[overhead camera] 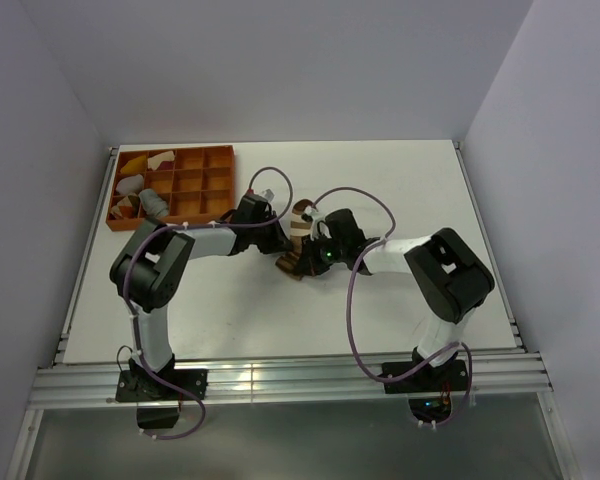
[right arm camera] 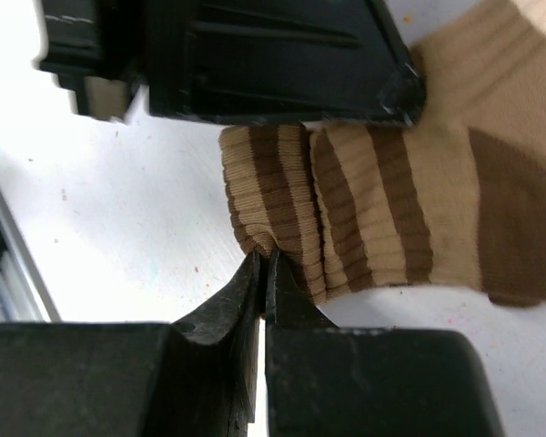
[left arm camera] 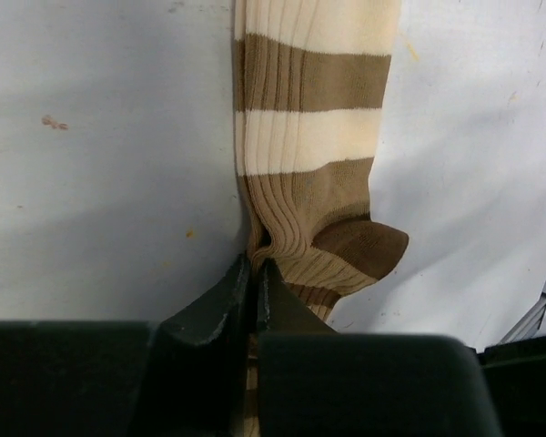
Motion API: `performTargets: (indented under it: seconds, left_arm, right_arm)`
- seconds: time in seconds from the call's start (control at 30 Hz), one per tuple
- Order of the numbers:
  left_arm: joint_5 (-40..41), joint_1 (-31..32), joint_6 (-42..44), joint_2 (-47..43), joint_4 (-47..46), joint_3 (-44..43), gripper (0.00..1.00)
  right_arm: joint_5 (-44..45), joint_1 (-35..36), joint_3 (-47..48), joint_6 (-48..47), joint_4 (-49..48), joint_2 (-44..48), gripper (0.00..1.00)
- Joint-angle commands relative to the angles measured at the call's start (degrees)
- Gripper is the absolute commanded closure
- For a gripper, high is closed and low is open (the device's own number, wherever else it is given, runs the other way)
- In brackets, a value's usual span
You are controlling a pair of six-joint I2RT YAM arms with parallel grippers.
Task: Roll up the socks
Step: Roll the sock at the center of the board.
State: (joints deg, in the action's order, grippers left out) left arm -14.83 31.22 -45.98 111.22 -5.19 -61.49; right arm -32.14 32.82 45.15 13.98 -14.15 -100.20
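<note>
White table (overhead camera: 400, 180), orange tray (overhead camera: 185, 150) far-left; left pincer (left arm camera: 255, 269) and right pincer (right arm camera: 262, 264) clamp brown sock (left arm camera: 318, 173).

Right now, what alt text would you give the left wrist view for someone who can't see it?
The left gripper, jaws shut, pinches the edge of a brown striped sock near its darker heel. The sock lies on the white table, its cream and brown bands running toward the top of the frame.
</note>
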Motion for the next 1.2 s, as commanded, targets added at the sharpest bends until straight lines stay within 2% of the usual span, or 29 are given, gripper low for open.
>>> performTargets:
  seconds: [0.0, 0.27, 0.47, 0.63, 0.77, 0.87, 0.97, 1.17]
  left_arm:
    - [5.2, -1.6, 2.2, -3.2, -3.2, 1.5, 0.94]
    - [5.3, -2.7, 2.6, -4.3, -5.6, 3.8, 0.91]
    - [4.0, -2.7, 1.8, -4.5, -6.7, 4.5, 0.82]
    - [5.9, -2.7, 0.4, -8.1, -6.3, 5.9, 0.67]
    - [9.8, -2.8, -0.8, -11.9, -5.4, 7.0, 0.5]
    - [11.7, -2.8, -1.8, -15.9, -4.8, 8.6, 0.43]
    - [12.8, -2.8, -3.5, -21.9, -5.6, 11.7, 0.39]
    - [10.3, -1.3, -7.6, -25.9, -9.7, 20.6, 0.39]
  right_arm:
    - [-5.6, -1.7, 1.1, 2.6, 5.2, -1.7, 1.0]
    - [-11.7, -5.2, 4.5, 4.9, 10.7, -4.6, 1.0]
    - [-14.2, -7.2, 7.4, 6.8, 13.1, -8.6, 1.0]
    - [-14.8, -9.2, 11.4, 6.9, 17.1, -12.5, 1.0]
    - [-15.0, -9.5, 14.1, 6.6, 19.8, -14.1, 1.0]
    - [-15.0, -9.7, 15.1, 6.9, 20.7, -14.8, 1.0]
    - [-15.9, -10.1, 15.1, 7.6, 20.4, -15.2, 1.0]
    - [-16.7, -11.2, 15.3, 8.3, 19.7, -16.6, 1.0]
